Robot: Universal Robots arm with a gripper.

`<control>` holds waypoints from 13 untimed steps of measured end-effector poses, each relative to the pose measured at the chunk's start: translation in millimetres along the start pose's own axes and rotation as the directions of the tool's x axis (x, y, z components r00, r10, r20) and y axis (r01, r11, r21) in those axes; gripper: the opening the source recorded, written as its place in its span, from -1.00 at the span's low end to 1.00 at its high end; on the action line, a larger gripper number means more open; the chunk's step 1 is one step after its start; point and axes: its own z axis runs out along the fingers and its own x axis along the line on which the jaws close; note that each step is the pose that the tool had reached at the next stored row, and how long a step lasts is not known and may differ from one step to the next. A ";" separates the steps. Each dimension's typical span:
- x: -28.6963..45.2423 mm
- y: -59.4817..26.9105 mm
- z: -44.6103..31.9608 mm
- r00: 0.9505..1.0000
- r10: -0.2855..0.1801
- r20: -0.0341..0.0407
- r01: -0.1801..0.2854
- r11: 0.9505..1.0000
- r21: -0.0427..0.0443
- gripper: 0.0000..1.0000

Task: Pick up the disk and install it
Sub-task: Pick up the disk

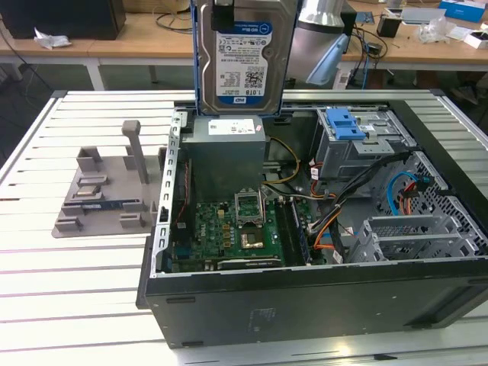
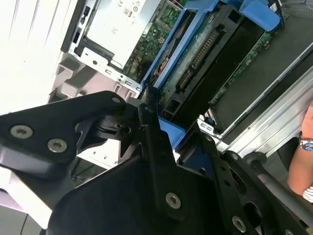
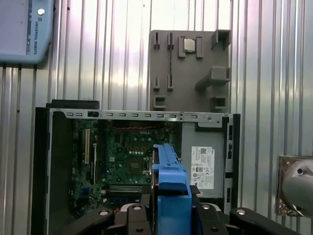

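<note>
The disk, silver with a white and blue label and blue side rails, hangs upright in the air above the back of the open computer case. My gripper is shut on its top edge. In the second wrist view the black fingers clamp the blue rail, and the disk shows its circuit-board side. In the first wrist view the disk is seen edge-on in my gripper, over the case's motherboard. The grey drive cage with a blue latch stands at the case's back, a little right of the middle, in the exterior view.
A grey power-supply box sits right under the disk. Cables cross the case beside the motherboard. A grey parts fixture lies on the slatted table at the exterior view's left. A person's wrist is near the case.
</note>
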 end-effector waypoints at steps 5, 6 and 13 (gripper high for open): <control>5.6 -4.5 0.3 1.000 0.000 0.000 0.000 1.000 0.000 -0.25; 6.2 -5.0 0.3 1.000 0.000 0.000 0.000 1.000 0.000 -0.25; 12.8 -10.1 1.0 1.000 0.000 0.000 0.000 1.000 0.000 -0.25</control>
